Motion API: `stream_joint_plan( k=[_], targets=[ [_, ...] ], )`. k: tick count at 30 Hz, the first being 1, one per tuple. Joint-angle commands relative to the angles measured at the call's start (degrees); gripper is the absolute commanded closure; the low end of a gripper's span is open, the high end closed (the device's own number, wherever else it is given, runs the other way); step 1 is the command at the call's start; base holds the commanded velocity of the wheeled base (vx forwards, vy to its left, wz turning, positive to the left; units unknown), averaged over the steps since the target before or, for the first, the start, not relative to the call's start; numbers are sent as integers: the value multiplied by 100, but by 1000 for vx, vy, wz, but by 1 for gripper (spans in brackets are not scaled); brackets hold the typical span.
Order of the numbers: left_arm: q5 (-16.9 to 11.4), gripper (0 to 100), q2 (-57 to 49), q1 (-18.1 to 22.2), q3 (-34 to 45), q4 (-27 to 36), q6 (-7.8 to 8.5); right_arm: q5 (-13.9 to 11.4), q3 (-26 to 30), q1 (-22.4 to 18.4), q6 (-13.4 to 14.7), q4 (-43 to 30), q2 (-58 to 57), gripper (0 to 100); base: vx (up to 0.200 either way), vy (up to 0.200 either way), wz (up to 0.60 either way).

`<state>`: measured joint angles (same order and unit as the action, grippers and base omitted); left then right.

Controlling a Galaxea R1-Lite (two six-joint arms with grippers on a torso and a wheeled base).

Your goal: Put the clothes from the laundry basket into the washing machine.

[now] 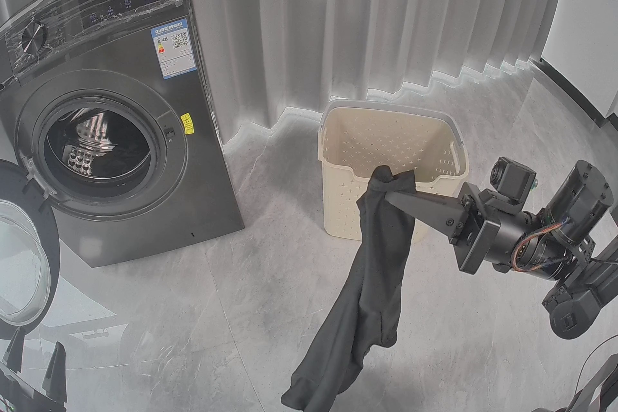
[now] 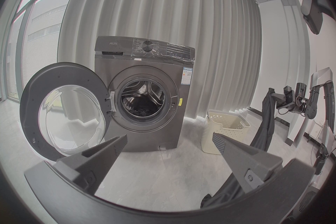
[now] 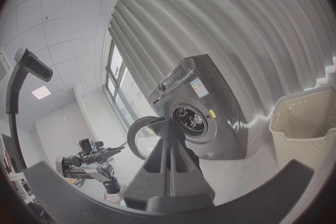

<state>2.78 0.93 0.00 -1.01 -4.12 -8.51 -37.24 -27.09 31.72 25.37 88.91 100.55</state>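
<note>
One dark garment point(image 1: 370, 278) hangs from the right gripper point(image 1: 393, 196), whose fingers are pinched together on a small fold at the cloth's top edge.

**Hazards, as judged**
- (a) The hold takes only a narrow bunch of fabric. A quick swing toward the washing machine point(image 1: 129, 226) could let the cloth slide free and drop onto the floor tiles point(image 1: 257, 304).
- (b) The garment hangs long and limp. Its lower end could drag, or catch on the lip of the drum opening point(image 1: 100, 146) and be left draped half outside. Whether that end touches the floor cannot be told.
- (c) The round door point(image 1: 22, 265) stands swung open on the robot's left, and trailing cloth could snag on its rim.

**Position of garment relative to tool**
- The top of the cloth sits right at the fingertips, and all the rest falls below them.
- The garment hangs in front of the near wall of the laundry basket point(image 1: 393, 109), outside it.
- It is well apart from the machine, which stands to the robot's left with a dark shape, possibly clothing, low in its drum.

The left gripper point(image 2: 169, 136) has its fingers spread wide and holds nothing. It sits low on the robot's left near the door, facing the drum opening.
</note>
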Motion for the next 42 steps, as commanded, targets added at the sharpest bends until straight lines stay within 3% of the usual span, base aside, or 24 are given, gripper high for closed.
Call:
stream_joint_plan(
  k=[1,5,20,29,42],
  targets=[
    [3,0,-75,0,92,-1,-2,-2,-42,-43,-6,-5,44,100,0,0,0],
    [3,0,-75,0,92,-1,-2,-2,-95,-87,-278,4,79,100,0,0,450],
    [3,0,-75,0,92,-1,-10,-11,-95,-43,-260,-5,53,100,0,0,120],
    [3,0,-75,0,92,-10,-10,-2,-130,-52,-278,4,35,100,0,0,600],
    [3,0,-75,0,92,-1,-2,-20,-95,18,-260,-5,17,100,0,0,0]
  ],
)
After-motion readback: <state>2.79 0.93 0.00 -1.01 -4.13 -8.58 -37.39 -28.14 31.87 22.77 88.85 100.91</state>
